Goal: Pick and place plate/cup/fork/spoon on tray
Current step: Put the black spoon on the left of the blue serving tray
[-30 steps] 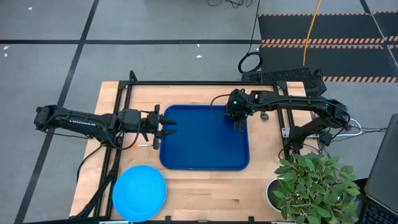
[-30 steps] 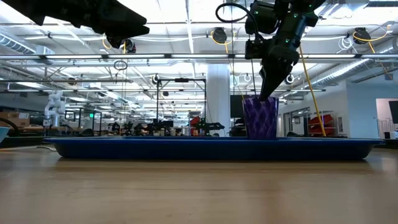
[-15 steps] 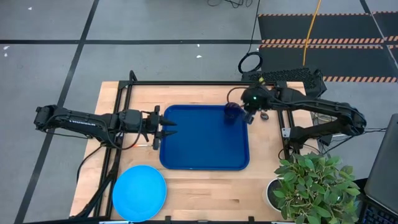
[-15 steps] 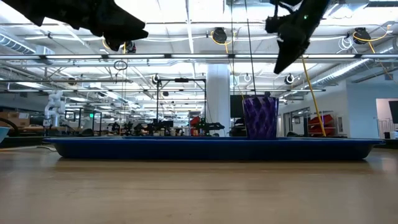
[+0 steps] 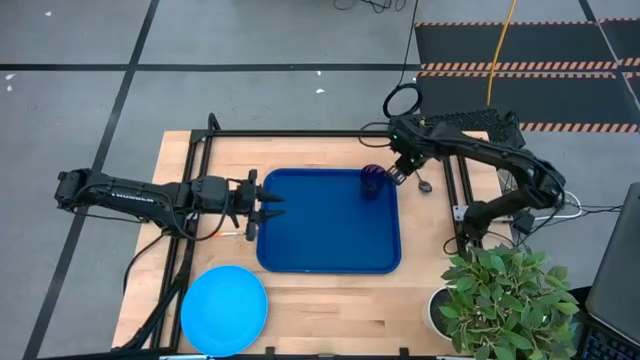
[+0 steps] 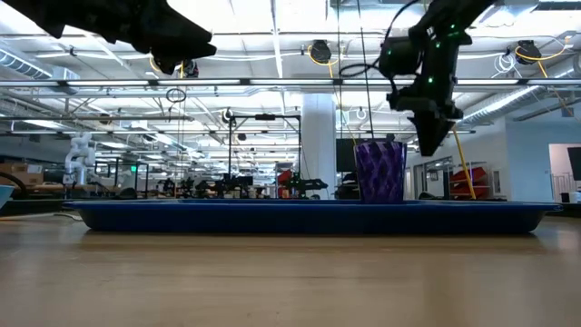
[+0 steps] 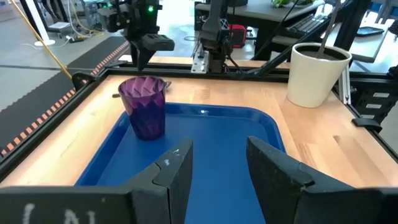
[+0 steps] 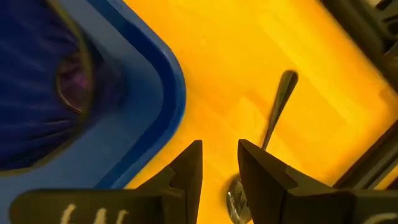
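The purple cup [image 5: 372, 180] stands upright on the dark-blue tray [image 5: 330, 250], in its far right corner; it also shows in the low view [image 6: 379, 171] and the left wrist view [image 7: 144, 106]. My right gripper [image 5: 401, 173] is open and empty, just right of the cup, above the tray's rim and the dark spoon [image 8: 275, 115] that lies flat on the table. My left gripper [image 7: 217, 158] is open and empty over the tray's left edge [image 5: 262, 215]. The fork [image 5: 224, 233] lies beside it, partly under the left arm. The sky-blue plate [image 5: 224, 310] lies flat at the near left.
A potted plant [image 5: 495, 295] in a white pot [image 7: 317, 71] stands at the near right corner. A black frame [image 5: 300, 135] runs along the table's far edge and both sides. Bare wood lies between the plate and the plant.
My right gripper has risen off the cup, gone toward the table's right and far edges past the tray's rim, then come down beside the cup above the spoon. The cup stays upright on the tray.
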Action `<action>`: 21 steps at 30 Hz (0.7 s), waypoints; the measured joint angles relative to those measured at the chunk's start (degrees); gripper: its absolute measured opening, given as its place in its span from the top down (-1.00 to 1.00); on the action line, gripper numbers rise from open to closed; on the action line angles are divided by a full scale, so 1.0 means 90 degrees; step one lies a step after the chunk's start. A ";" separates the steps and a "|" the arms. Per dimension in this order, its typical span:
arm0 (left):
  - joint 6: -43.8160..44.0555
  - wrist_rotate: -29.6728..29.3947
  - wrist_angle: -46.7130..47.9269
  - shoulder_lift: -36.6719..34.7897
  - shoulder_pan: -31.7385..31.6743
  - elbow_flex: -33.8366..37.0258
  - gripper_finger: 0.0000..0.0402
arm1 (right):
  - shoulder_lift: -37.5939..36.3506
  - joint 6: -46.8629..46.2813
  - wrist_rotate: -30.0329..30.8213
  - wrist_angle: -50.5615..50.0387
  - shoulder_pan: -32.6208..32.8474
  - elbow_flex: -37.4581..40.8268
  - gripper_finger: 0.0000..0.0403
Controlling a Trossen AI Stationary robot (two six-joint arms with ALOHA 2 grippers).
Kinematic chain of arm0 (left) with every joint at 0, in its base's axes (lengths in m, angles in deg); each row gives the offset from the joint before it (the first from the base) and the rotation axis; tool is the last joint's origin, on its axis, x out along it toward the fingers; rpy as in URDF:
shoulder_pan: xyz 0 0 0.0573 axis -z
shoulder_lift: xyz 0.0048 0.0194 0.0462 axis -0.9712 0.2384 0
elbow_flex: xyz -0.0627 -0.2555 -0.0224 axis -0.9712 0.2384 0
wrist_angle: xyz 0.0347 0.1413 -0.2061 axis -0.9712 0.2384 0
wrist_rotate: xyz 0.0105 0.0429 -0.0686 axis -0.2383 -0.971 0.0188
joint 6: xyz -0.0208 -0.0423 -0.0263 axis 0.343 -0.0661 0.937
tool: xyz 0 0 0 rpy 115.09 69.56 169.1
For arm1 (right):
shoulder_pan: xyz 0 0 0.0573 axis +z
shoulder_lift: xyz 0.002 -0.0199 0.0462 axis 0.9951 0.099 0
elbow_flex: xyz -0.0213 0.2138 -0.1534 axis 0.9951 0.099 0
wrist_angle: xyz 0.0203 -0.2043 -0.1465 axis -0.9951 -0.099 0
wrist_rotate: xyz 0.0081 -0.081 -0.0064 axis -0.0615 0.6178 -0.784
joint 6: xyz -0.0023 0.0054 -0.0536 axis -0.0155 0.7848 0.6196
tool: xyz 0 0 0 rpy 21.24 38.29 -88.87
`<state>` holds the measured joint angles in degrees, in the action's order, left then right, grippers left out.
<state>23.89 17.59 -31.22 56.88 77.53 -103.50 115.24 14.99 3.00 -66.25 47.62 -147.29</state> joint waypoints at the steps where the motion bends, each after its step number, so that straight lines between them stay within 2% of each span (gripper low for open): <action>1: 0.0014 0.0001 0.0042 0.0000 0.0000 0.0000 0.23 | 0.0071 0.0077 -0.0049 -0.0053 -0.0096 0.0000 0.53; 13: 0.0217 0.0000 0.0168 0.0000 0.0012 0.0000 0.23 | 0.0445 0.0585 0.0123 -0.0199 -0.0632 0.0043 0.53; 21: 0.0235 -0.0002 0.0177 0.0000 0.0214 0.0000 0.23 | 0.0445 0.0610 0.0106 0.0117 -0.0745 0.0798 0.53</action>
<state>26.01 17.56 -29.63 56.88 79.46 -103.50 119.25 20.48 3.95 -65.20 40.91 -140.11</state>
